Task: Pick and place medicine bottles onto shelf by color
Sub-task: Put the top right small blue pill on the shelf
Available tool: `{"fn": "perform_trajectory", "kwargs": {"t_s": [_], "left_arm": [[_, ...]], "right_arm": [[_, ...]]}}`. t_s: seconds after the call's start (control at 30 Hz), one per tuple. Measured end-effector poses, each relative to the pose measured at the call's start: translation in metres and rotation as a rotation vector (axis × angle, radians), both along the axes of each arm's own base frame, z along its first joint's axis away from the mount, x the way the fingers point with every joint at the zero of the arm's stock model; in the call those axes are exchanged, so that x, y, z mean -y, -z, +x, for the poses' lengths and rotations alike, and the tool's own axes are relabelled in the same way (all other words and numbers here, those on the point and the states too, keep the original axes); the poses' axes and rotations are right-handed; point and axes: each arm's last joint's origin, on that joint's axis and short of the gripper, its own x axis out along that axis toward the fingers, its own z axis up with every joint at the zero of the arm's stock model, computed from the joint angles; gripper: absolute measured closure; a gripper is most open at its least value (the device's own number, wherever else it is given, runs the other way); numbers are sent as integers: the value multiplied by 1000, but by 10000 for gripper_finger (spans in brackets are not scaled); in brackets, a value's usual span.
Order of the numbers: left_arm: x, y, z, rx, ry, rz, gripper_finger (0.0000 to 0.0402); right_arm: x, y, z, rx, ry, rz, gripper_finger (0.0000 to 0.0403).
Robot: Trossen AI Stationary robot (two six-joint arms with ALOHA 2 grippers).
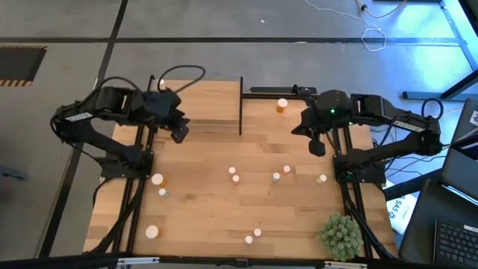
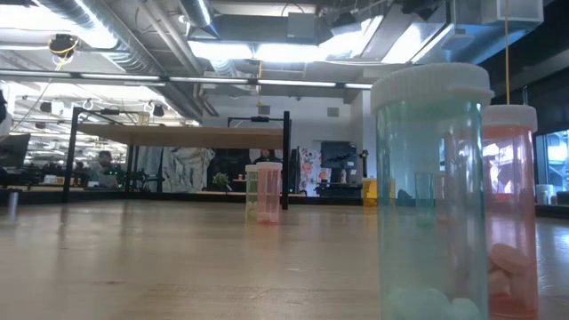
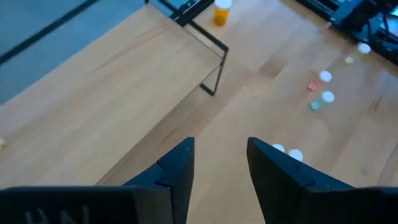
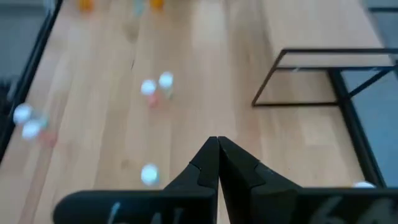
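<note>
The shelf (image 1: 198, 104) stands at the table's far edge, left of centre, with black posts (image 1: 240, 104). One orange medicine bottle (image 1: 281, 105) stands just right of it. More small bottles are scattered on the table: two at mid-table (image 1: 234, 176), a pair (image 1: 281, 174) to their right, and others at the left (image 1: 157, 179) and near the front (image 1: 254, 236). My left gripper (image 1: 179, 133) hovers open and empty over the shelf's near edge. My right gripper (image 1: 317, 146) hangs shut and empty above the table's right part. In the low view a pale green bottle (image 2: 431, 187) and a reddish one (image 2: 511, 204) stand close.
A spiky green plant ball (image 1: 340, 235) sits at the table's near right corner. Both arms' black frames run along the table's left and right sides. A laptop (image 1: 455, 239) lies off the table at the right.
</note>
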Motion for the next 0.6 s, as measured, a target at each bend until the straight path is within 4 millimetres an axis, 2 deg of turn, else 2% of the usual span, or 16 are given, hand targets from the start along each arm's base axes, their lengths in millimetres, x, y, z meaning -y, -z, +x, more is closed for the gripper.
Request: {"fn": "perform_trajectory", "kwargs": {"t_s": [0.17,0.33,0.6], "left_arm": [[13,1,-2,-13,38,43,260],[23,2,-4,-30,94,47,260],[32,1,-12,-42,146,63,260]], "right_arm": [[-16,-7,7,-81,-123,6,390],[-35,-5,22,-116,-215,31,392],[-44,12,48,-214,-39,242,386]]}}
